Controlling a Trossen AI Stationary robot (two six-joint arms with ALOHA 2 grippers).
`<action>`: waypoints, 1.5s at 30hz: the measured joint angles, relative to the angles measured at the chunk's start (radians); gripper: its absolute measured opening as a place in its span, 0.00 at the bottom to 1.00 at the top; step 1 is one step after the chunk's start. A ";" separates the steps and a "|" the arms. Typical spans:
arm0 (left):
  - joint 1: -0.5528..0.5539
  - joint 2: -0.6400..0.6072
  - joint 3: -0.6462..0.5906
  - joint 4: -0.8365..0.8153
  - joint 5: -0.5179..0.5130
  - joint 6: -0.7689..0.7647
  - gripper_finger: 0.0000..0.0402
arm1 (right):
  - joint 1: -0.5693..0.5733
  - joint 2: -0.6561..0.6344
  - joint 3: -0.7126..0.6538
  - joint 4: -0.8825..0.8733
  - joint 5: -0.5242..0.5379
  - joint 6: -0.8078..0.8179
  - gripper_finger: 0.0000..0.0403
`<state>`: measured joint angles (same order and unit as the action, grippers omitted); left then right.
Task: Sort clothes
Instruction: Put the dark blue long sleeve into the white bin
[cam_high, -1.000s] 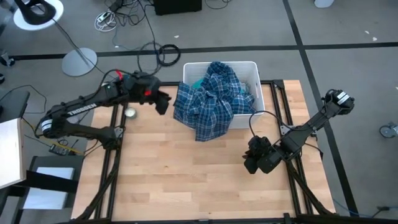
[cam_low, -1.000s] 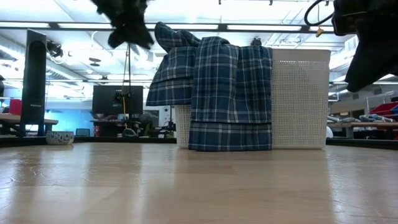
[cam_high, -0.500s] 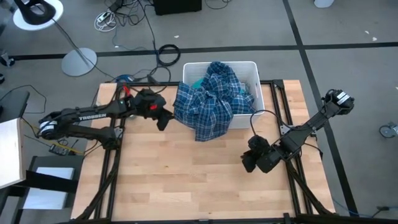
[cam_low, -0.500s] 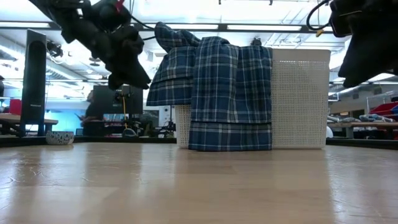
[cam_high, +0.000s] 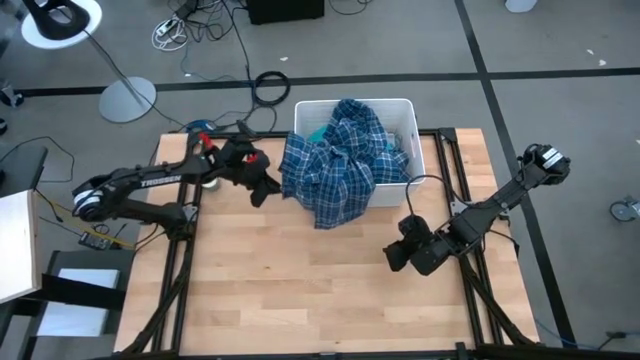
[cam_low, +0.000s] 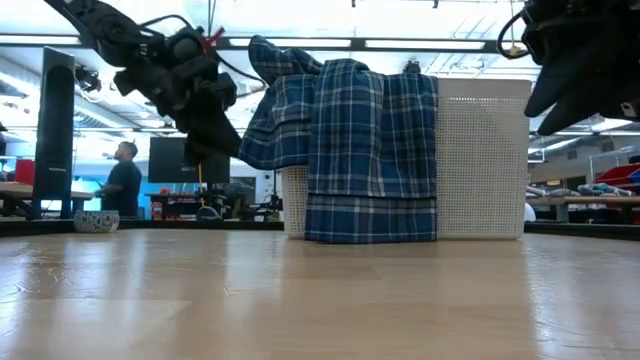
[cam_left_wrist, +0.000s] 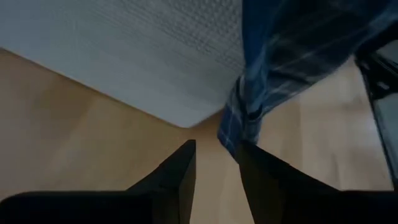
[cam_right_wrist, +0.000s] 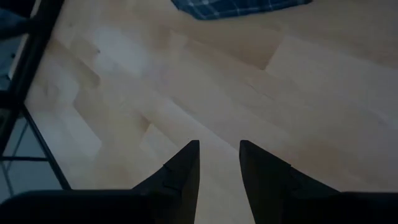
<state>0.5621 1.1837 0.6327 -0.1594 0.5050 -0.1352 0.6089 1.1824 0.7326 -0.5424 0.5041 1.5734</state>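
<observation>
1. High view: navy plaid shirt (cam_high: 340, 160) is spilling over the front wall of the white bin (cam_high: 408, 108), long axis hanging down toward table.
2. Left gripper (cam_high: 262, 188) is hovering just beside shirt's left hem, fingers apart w/ narrow gap, holding nothing; shirt edge lying just ahead of fingertips.
3. Right gripper (cam_high: 395, 258) is waiting farther off, part open, empty. Left is nearer.

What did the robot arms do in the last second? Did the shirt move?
The left gripper swung down and in toward the plaid shirt, stopping open right beside its hanging edge without grabbing it. The right gripper barely shifted, open above the table. The shirt stayed draped over the white bin.
</observation>
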 joint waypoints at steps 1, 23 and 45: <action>0.000 0.013 0.000 0.000 0.013 0.000 0.31 | -0.004 0.000 0.000 0.006 0.000 0.000 0.28; -0.008 0.039 0.001 0.113 0.270 -0.034 0.27 | -0.087 0.000 0.000 0.024 0.000 -0.031 0.28; -0.006 0.040 0.018 0.477 0.224 -0.331 0.01 | -0.145 0.000 0.000 0.040 0.008 -0.117 0.28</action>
<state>0.5564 1.2234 0.6509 0.3179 0.7290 -0.4665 0.4642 1.1821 0.7326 -0.5020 0.5126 1.4563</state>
